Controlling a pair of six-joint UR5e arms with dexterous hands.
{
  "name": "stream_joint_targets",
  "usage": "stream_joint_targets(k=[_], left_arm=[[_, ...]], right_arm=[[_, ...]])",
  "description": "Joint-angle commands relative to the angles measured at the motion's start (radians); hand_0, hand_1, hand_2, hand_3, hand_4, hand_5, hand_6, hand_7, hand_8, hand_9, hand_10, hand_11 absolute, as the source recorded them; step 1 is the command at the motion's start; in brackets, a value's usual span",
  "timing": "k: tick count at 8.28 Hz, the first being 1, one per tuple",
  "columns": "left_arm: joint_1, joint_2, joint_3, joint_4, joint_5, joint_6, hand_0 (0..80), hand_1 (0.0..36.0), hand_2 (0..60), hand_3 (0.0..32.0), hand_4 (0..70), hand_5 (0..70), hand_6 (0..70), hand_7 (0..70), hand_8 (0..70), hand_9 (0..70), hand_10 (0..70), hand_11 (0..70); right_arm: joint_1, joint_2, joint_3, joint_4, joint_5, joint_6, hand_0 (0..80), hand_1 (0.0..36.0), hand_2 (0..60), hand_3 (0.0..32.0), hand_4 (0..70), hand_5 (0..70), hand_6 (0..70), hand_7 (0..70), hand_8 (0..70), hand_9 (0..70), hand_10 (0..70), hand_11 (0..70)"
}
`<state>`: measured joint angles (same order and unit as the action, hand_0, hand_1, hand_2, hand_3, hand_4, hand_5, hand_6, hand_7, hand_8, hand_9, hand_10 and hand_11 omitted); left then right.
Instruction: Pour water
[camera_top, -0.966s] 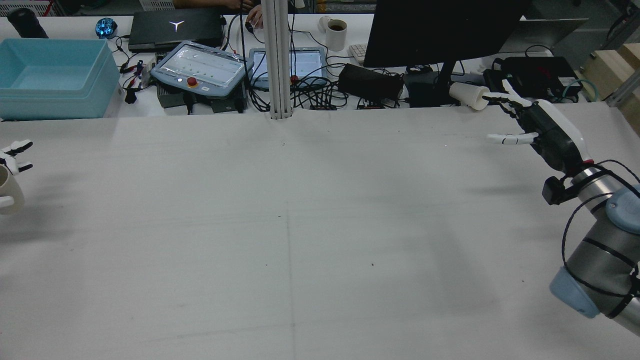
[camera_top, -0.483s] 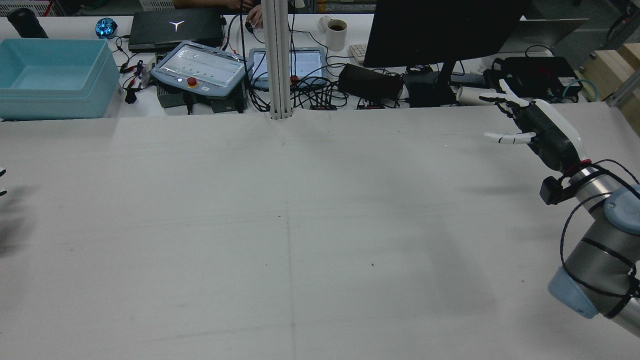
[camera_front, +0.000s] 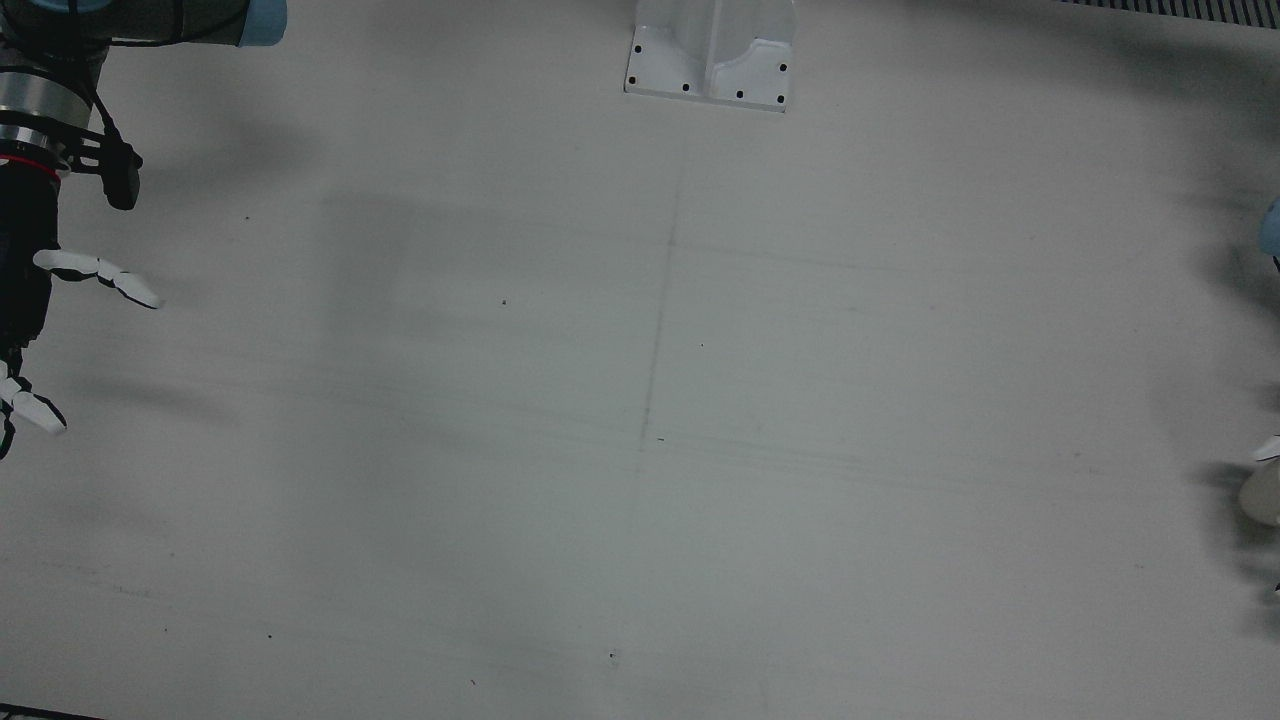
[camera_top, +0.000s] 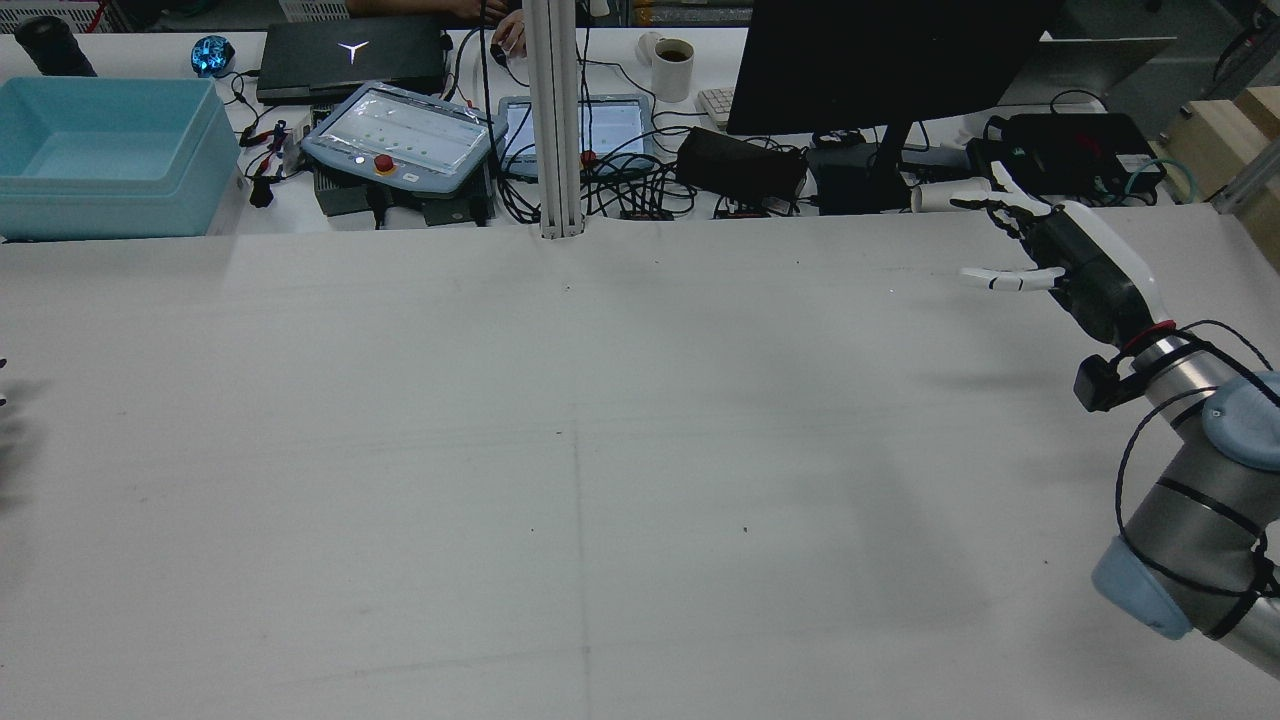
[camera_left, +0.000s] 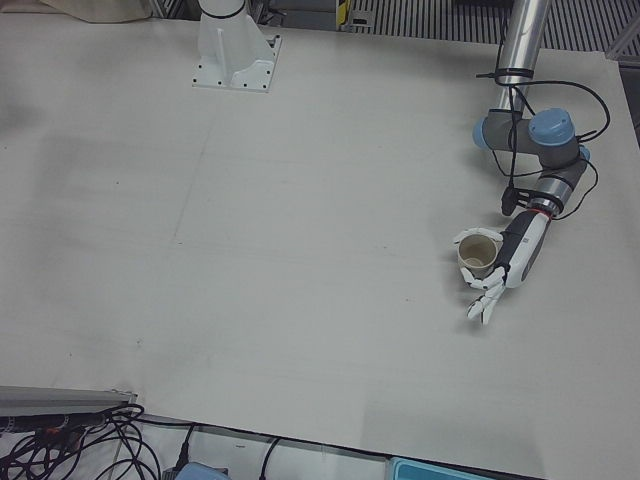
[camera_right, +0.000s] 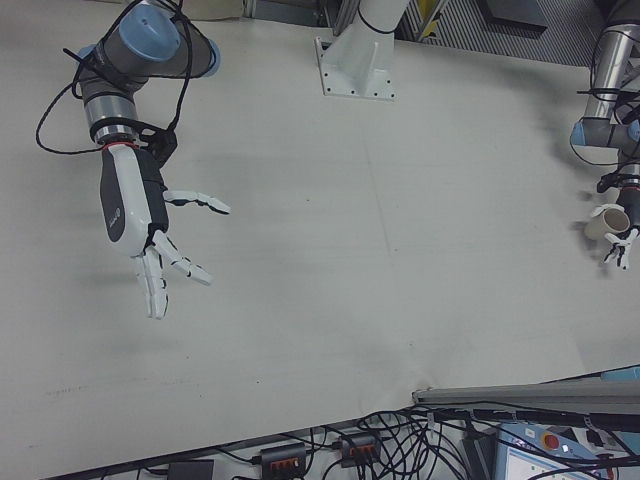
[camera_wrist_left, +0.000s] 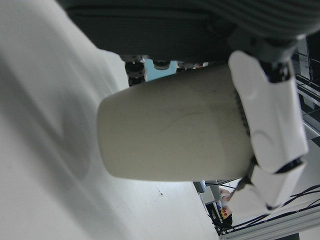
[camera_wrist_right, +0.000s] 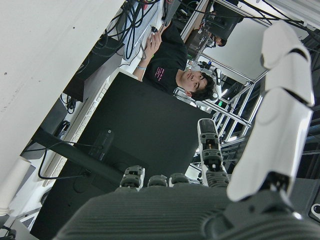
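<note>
A cream cup (camera_left: 478, 254) is held just above the table by my left hand (camera_left: 508, 262), mouth up, at that side's outer edge. The same cup fills the left hand view (camera_wrist_left: 175, 130) with a white finger (camera_wrist_left: 270, 120) across it, and shows at the frame edges in the front view (camera_front: 1264, 495) and right-front view (camera_right: 609, 220). My right hand (camera_top: 1060, 255) hovers open with fingers spread near the table's far corner, holding nothing (camera_right: 140, 215). A white paper cup (camera_top: 935, 196) lies on its side beyond the table's far edge, just past those fingertips.
Beyond the table's far edge stand a black monitor (camera_top: 890, 60), a teach pendant (camera_top: 400, 140), tangled cables, a mug (camera_top: 672, 68) and a teal bin (camera_top: 100, 155). A white post (camera_top: 553, 120) rises at the far middle. A person (camera_wrist_right: 172, 75) sits behind the desk.
My left hand and its cup slid off the rear view's left edge. The white paper cup by the right fingertips dropped and now lies flat behind the table. The right hand shifted slightly left.
</note>
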<state>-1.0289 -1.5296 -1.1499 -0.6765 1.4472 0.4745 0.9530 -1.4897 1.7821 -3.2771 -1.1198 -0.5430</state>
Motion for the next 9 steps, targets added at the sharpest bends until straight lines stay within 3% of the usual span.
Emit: stream_joint_targets(k=[1,4,5,6,8,9], left_arm=[[0.030,-0.021,0.052,-0.012,0.001,-0.002,45.0,33.0,60.0,0.0,26.7,50.5,10.0,8.1,1.1,2.3,9.5,15.4],[0.030,-0.011,0.050,-0.038,0.001,-0.010,45.4,30.4,60.0,0.0,25.6,49.6,9.9,7.9,0.9,1.6,9.1,14.6],[0.029,0.002,0.046,-0.053,-0.001,-0.023,46.2,23.7,55.8,0.0,23.5,42.8,9.5,7.7,0.9,1.0,8.4,13.5],[0.030,0.012,0.042,-0.055,0.001,-0.045,47.2,19.2,30.0,0.0,19.5,31.2,9.5,7.3,0.9,0.4,8.1,13.0],[0.030,0.012,0.045,-0.055,0.001,-0.042,47.9,20.9,33.5,0.0,19.9,32.9,9.6,7.0,0.9,0.1,8.1,13.2],[0.029,0.012,0.045,-0.055,0.001,-0.043,48.0,20.6,30.7,0.0,17.6,31.3,9.4,6.8,0.8,0.0,7.8,12.8]], right_arm=[[-0.008,0.003,0.000,-0.001,0.000,-0.002,49.3,17.1,16.7,0.0,26.2,15.1,2.4,0.0,0.0,0.0,4.6,7.9],[-0.010,0.003,0.000,-0.001,0.000,0.000,49.6,17.3,16.2,0.0,25.4,15.0,2.2,0.0,0.0,0.0,4.2,7.4],[-0.010,0.003,0.002,-0.001,0.000,0.000,49.6,17.3,16.1,0.0,24.9,14.9,2.1,0.0,0.0,0.0,4.3,7.5],[-0.011,0.005,0.002,-0.001,0.000,0.000,49.7,17.4,16.2,0.0,24.6,15.0,2.1,0.0,0.0,0.0,4.1,7.3],[-0.013,0.005,0.002,-0.001,0.000,0.000,49.6,17.4,16.0,0.0,24.7,15.1,2.1,0.0,0.0,0.0,4.0,7.2],[-0.013,0.005,0.002,-0.001,0.000,0.000,49.7,17.5,16.2,0.0,25.2,15.4,2.2,0.0,0.0,0.0,4.2,7.3]])
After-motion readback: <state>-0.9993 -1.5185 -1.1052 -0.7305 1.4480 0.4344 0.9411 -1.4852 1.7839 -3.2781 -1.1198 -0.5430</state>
